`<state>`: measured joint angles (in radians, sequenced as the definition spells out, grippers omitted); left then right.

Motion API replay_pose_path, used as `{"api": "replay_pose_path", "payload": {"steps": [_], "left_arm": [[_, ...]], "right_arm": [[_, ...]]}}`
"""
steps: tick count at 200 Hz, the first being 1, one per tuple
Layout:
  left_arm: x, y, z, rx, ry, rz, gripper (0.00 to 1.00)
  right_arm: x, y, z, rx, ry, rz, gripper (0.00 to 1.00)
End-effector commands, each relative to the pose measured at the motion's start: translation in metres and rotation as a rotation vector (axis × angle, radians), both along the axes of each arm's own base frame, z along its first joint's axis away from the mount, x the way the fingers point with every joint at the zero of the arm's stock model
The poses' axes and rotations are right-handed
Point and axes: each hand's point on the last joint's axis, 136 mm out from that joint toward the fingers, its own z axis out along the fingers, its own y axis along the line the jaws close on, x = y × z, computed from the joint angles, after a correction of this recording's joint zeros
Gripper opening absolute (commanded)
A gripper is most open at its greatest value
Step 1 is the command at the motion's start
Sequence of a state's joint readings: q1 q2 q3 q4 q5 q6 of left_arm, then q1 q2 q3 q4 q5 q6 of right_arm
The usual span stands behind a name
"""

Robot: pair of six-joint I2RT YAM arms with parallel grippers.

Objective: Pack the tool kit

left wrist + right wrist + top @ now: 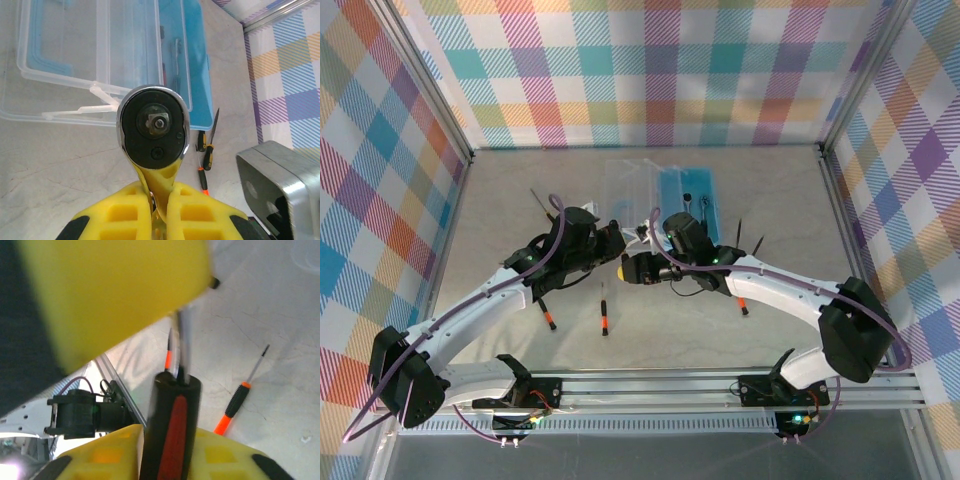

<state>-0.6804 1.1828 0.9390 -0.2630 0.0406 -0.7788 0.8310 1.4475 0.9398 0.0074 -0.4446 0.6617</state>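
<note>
The metal ratchet (153,125) hangs above the table between both grippers. My left gripper (159,192) is shut on its neck just below the round chrome head. My right gripper (172,440) is shut on its black handle with the red stripe (172,420), and both yellow pads press against it. From above, the left gripper (616,248) and right gripper (638,268) meet just in front of the light-blue box (688,190). The box's clear lid (630,188) lies open to its left. A screwdriver (604,320) lies on the table near the arms.
More black-and-orange screwdrivers lie loose: one under the left arm (548,312), one under the right arm (742,300), two beside the box (207,155). Plaid walls (650,70) enclose the table. A metal rail (720,385) runs along the near edge.
</note>
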Motion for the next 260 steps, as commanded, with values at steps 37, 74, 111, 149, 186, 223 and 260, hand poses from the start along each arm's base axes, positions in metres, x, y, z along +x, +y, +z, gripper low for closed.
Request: {"api": "replay_pose_path", "payload": {"steps": [37,74,111,149,186,223,260], "left_arm": [[0.000,0.003,0.018,-0.014,-0.056,0.019,0.43],[-0.008,0.043,0.043,0.086,-0.129,0.118,0.89],[-0.032,0.088,0.043,0.167,-0.152,0.205,0.91],[-0.059,0.127,0.013,0.209,-0.116,0.286,0.94],[-0.069,0.148,0.008,0.222,-0.133,0.355,0.97],[-0.073,0.152,0.011,0.234,-0.123,0.353,0.97],[-0.077,0.155,0.008,0.231,-0.111,0.354,0.97]], "right_arm": [[0.010,-0.004,0.009,0.009,-0.070,-0.063,0.11],[0.016,-0.027,0.007,-0.071,-0.116,-0.131,0.11],[0.046,-0.087,0.003,-0.217,-0.135,-0.263,0.11],[0.119,-0.179,-0.012,-0.449,-0.133,-0.529,0.11],[0.179,-0.197,-0.040,-0.587,-0.059,-0.547,0.11],[0.216,-0.190,-0.060,-0.597,0.013,-0.529,0.11],[0.227,-0.188,-0.088,-0.616,0.088,-0.516,0.11]]}}
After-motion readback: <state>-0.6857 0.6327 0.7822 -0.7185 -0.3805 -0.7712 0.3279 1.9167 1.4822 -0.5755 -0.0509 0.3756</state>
